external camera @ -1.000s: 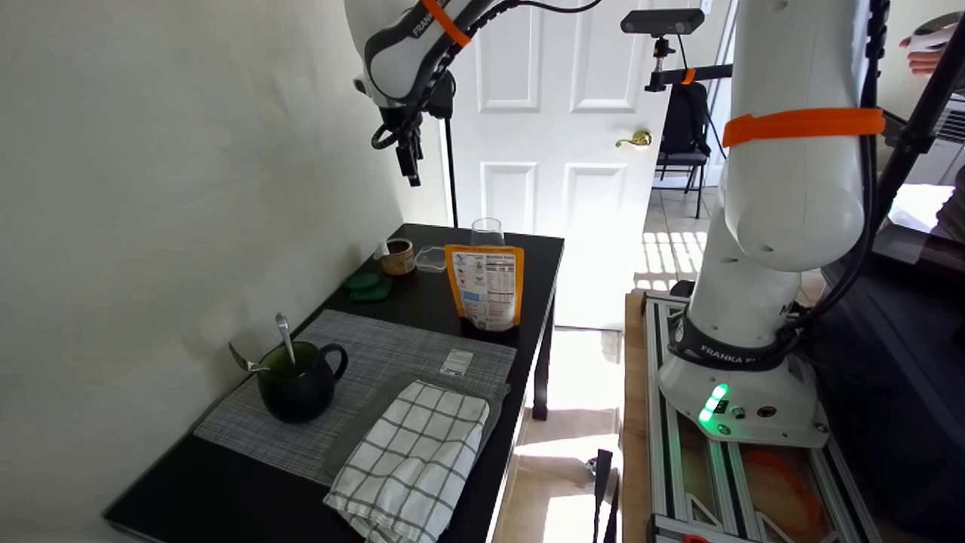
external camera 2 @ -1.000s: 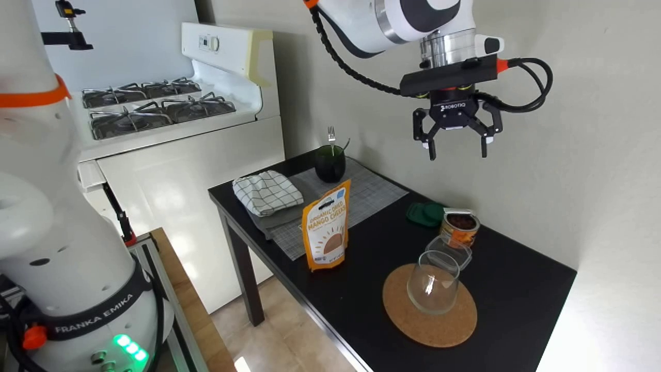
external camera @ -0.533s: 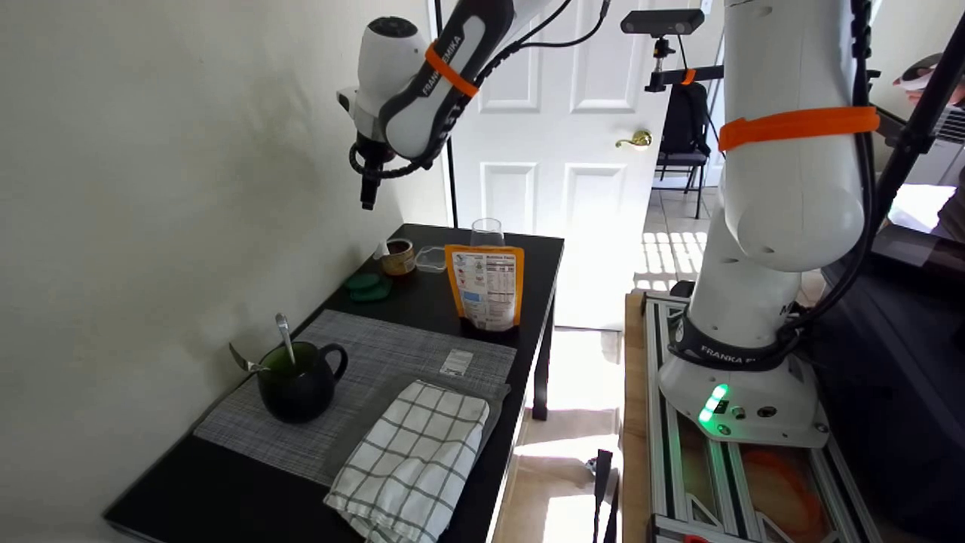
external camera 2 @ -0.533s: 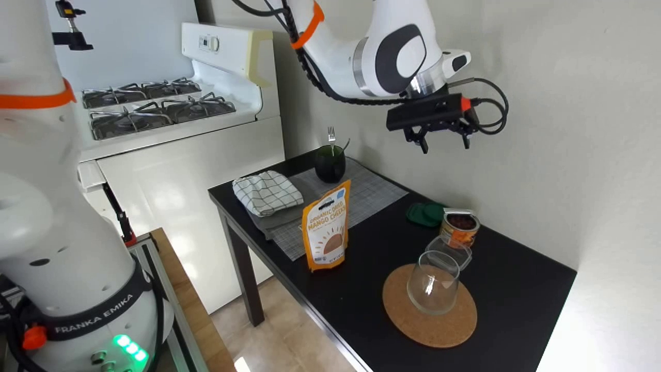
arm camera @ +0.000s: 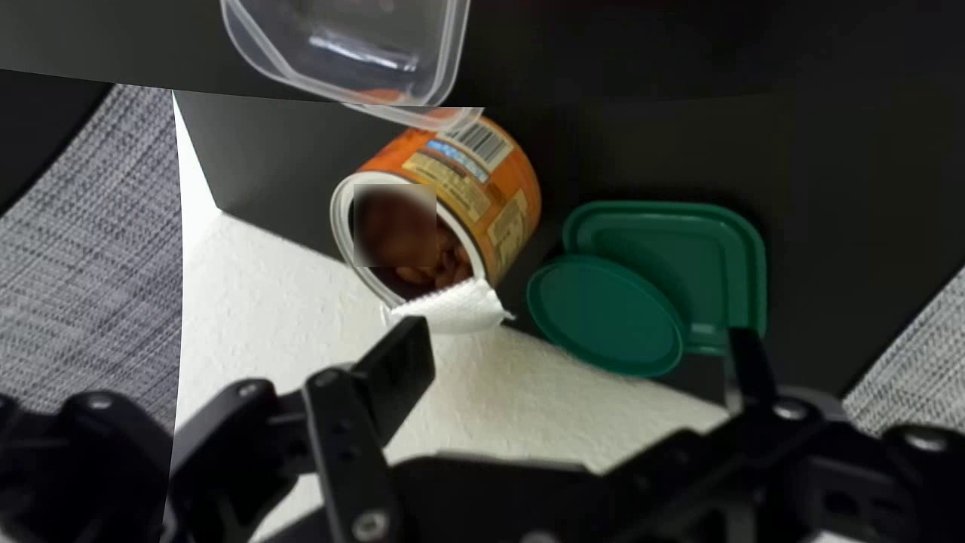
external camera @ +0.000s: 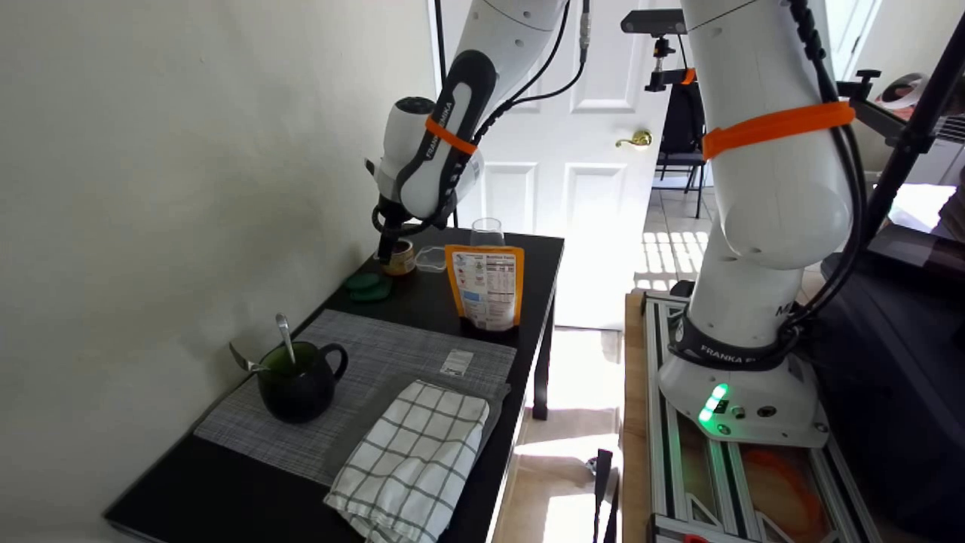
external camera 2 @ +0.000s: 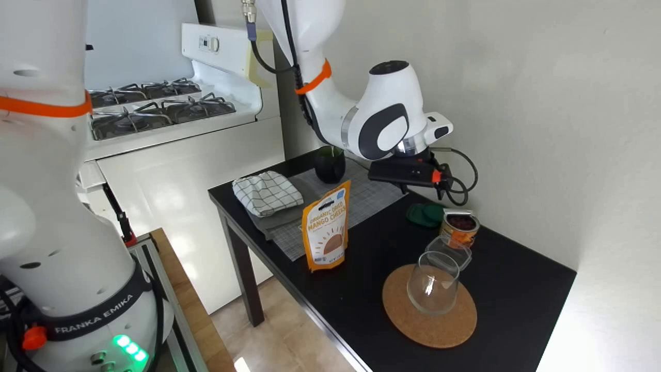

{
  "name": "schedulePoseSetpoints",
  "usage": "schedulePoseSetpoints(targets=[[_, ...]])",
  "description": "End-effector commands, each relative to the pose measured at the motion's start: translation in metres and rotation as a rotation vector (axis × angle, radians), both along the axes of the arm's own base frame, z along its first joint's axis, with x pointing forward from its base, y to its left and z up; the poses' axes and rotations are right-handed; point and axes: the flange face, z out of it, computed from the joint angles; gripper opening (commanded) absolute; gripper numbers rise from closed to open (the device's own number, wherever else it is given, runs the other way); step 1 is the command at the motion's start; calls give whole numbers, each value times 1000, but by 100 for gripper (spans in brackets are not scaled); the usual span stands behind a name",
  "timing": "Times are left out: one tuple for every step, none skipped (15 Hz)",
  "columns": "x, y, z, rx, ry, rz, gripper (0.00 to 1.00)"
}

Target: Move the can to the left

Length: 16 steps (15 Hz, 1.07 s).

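The can [arm camera: 482, 173] stands upright near the wall-side edge of the table [external camera 2: 511, 299], close to the corner by the door [external camera: 595, 219], its peeled lid [arm camera: 456, 305] bent back toward the wall [external camera 2: 542, 129], presumably so the dark food [arm camera: 452, 265] inside can be got at. The gripper [arm camera: 580, 347] hangs near that same edge, its fingers [arm camera: 401, 368] well apart and clasping nothing, a spread that seems meant to straddle the can. In the wrist view the can sits to one side of the gap, so the gripper probably needs to shift toward the door before lowering. Two green lids [external camera 2: 426, 213] lie near the can on the stove [external camera 2: 191, 170] side, likely put there to go with the clear tub [external camera 2: 448, 250] just beside the can; whether tub and can touch cannot be told. The glass [external camera 2: 433, 289] rests on a cork mat [external camera 2: 444, 333], probably to spare the tabletop. If left is taken as one faces the wall, the can must travel along the wall-side edge toward the grey place mat [external camera: 362, 343], with the lids in its path, so lifting looks wiser than sliding, and keeping it level should avoid a spill.
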Motion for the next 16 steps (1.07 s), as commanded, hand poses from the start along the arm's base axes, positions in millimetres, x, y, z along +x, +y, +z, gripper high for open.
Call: schedulePoseSetpoints(targets=[[-4, -22, -26, 8, 22, -19, 100], [-6, -31, -31, 3, 35, -24, 100], [-6, -40, -35, -3, 45, -28, 100], [-7, -47, -38, -7, 49, -31, 100], [-7, -55, -38, -17, 54, -37, 100], [-6, -62, -40, -25, 51, -40, 100], [-4, -69, -36, -35, 46, -40, 100], [-2, -73, -35, -40, 44, -41, 100], [1, -77, -33, -46, 39, -39, 100], [5, -80, -32, -55, 31, -29, 100], [9, -81, -30, -64, 22, -17, 100], [15, -82, -28, -72, 11, 0, 98], [20, -82, -27, -76, 7, 13, 97], [24, -81, -27, -77, 4, 26, 97], [28, -81, -28, -78, -1, 36, 95], [32, -80, -30, -74, -6, 47, 94]])
